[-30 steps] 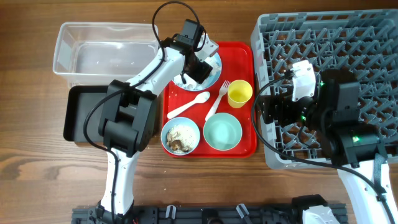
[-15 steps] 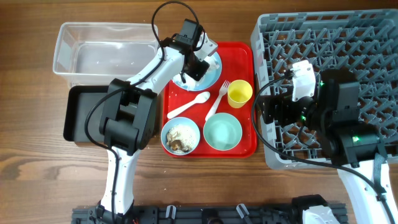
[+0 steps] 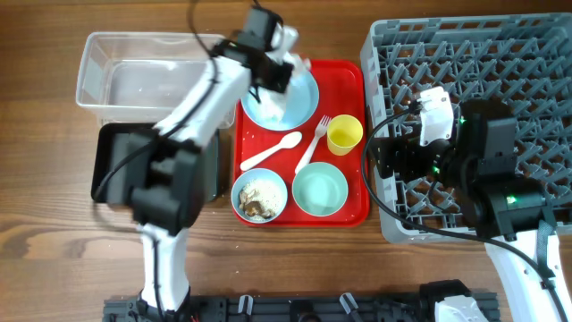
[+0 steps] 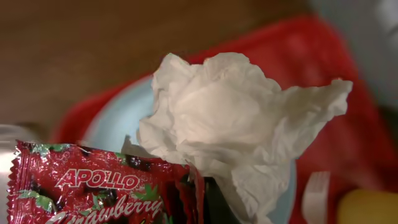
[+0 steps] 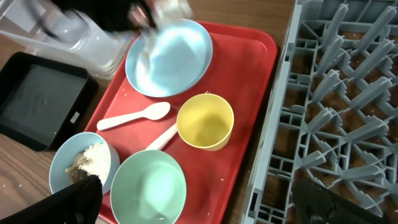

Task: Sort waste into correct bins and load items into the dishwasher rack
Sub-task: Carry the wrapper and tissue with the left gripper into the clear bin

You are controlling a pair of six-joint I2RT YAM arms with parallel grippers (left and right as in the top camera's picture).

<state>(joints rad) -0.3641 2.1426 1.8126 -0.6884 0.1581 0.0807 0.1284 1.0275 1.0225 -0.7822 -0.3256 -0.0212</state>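
Observation:
My left gripper (image 3: 273, 76) is shut on the red snack wrapper (image 4: 93, 186) and the crumpled white tissue (image 4: 236, 124), holding both above the light-blue plate (image 3: 299, 94) at the red tray's back. The plate (image 5: 171, 56) now lies bare. On the tray sit the white spoon (image 3: 271, 152), fork (image 3: 315, 143), yellow cup (image 3: 345, 134), mint bowl (image 3: 320, 190) and the blue bowl (image 3: 260, 196) with beige food scraps. My right gripper (image 3: 380, 156) stands open and empty over the left rim of the grey dishwasher rack (image 3: 483, 63).
The clear tub (image 3: 134, 76) stands at the back left, just left of my left gripper. The black tray (image 3: 116, 161) lies in front of it. The red serving tray (image 3: 349, 76) sits between these bins and the rack.
The left gripper shut on the wrapper and tissue on the plate, then lifted them up and back toward the tub. The right arm has not moved.

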